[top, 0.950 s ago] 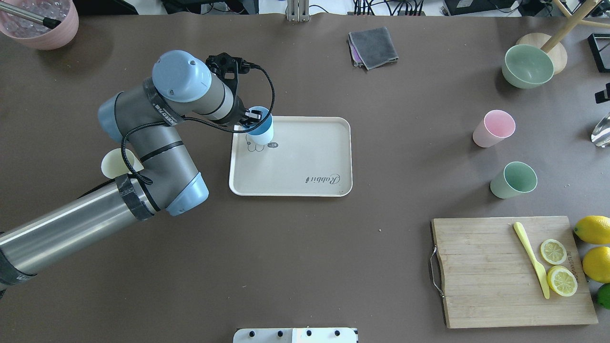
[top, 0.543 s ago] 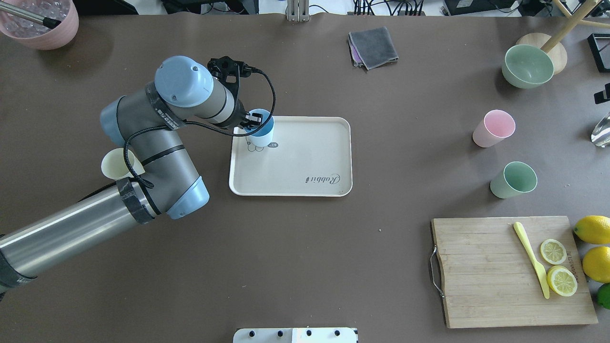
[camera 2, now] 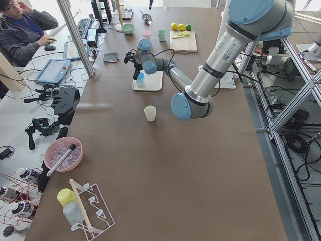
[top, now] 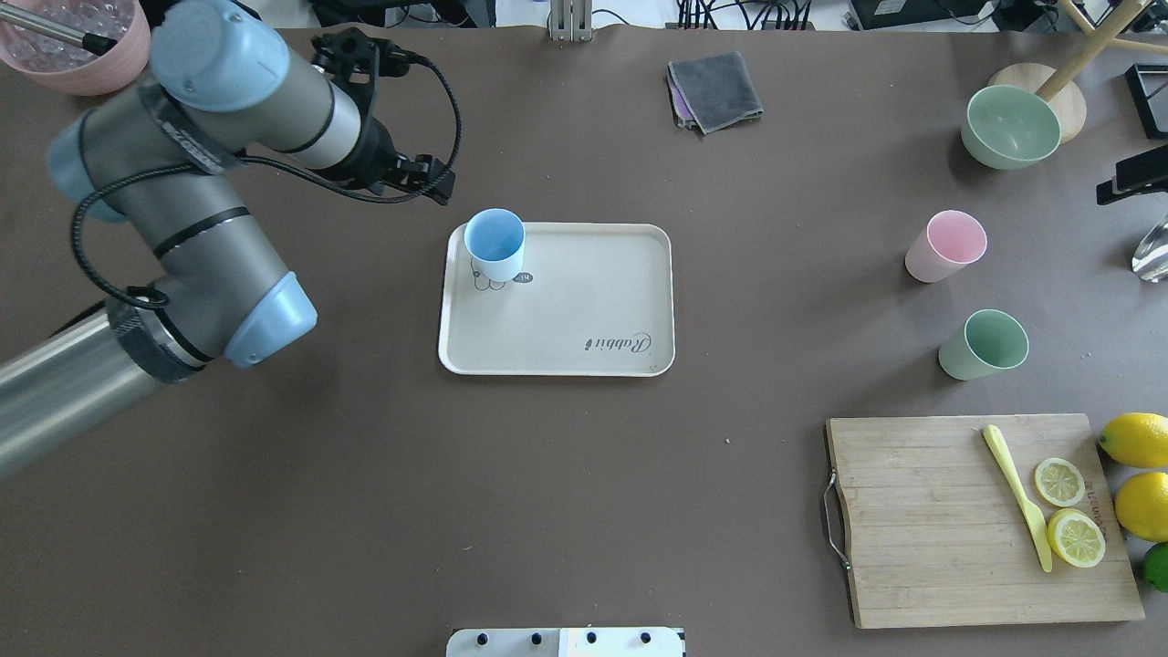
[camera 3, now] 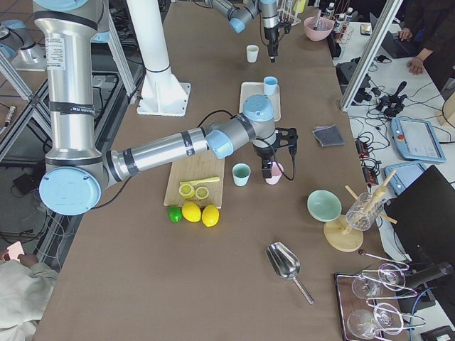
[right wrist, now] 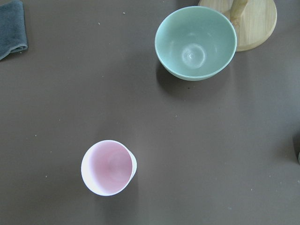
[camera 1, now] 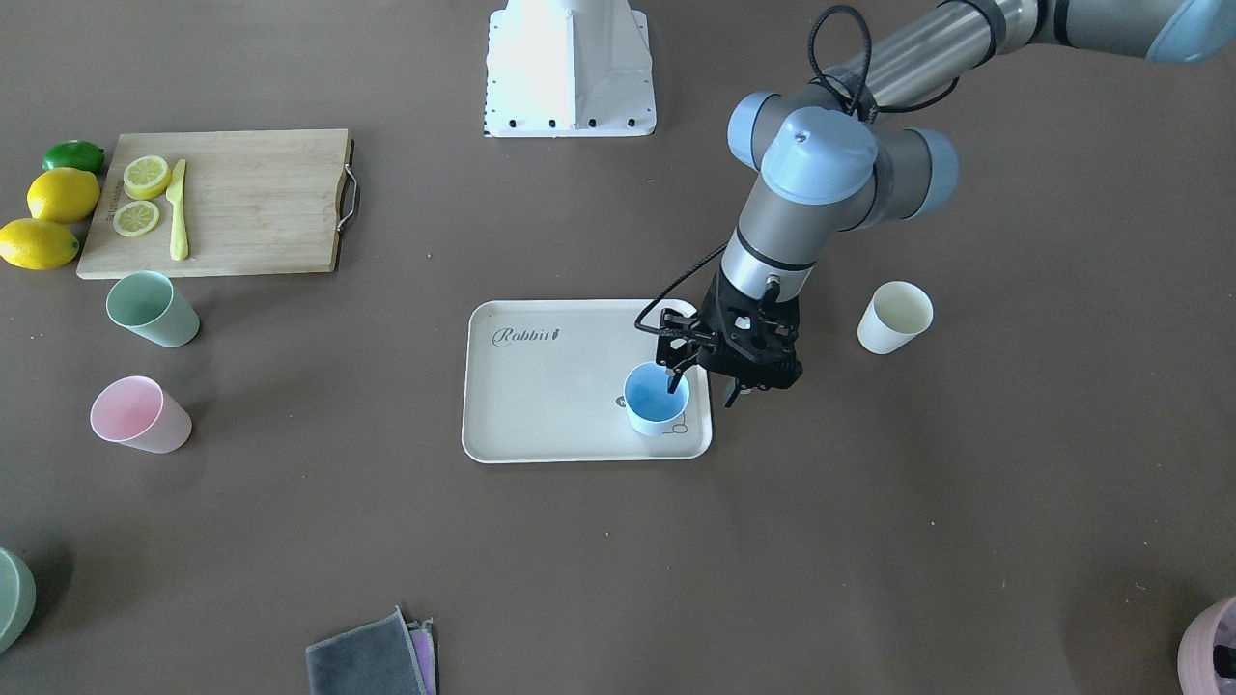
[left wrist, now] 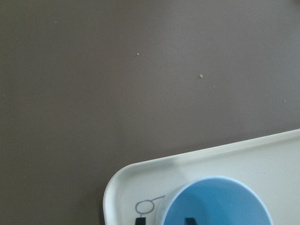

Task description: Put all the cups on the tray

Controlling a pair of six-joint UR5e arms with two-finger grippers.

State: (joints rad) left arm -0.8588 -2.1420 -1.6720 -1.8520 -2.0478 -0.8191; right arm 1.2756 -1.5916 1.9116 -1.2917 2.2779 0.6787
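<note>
The blue cup (top: 495, 239) stands upright on the far left corner of the beige "Rabbit" tray (top: 584, 310). In the overhead view my left gripper (top: 436, 185) is raised and off the tray's far left corner, apart from the cup. In the front view it (camera 1: 700, 386) is open, with its fingers above the cup (camera 1: 657, 398). The cream cup (camera 1: 895, 317) stands on the table by the left arm. The pink cup (top: 947, 246) and green cup (top: 985, 345) stand on the right. My right gripper (camera 3: 269, 170) hangs over the pink cup (right wrist: 108, 167); I cannot tell its state.
A wooden cutting board (top: 912, 520) with lemon slices and a yellow knife lies front right, with lemons beside it. A green bowl (top: 1011, 126) sits far right, a grey cloth (top: 714, 89) at the back, and a pink bucket (top: 78, 46) in the far left corner.
My left gripper has let go of the blue cup and risen back and to the left. The cup stays on the tray. A dark part of the right arm has moved further in at the right edge.
</note>
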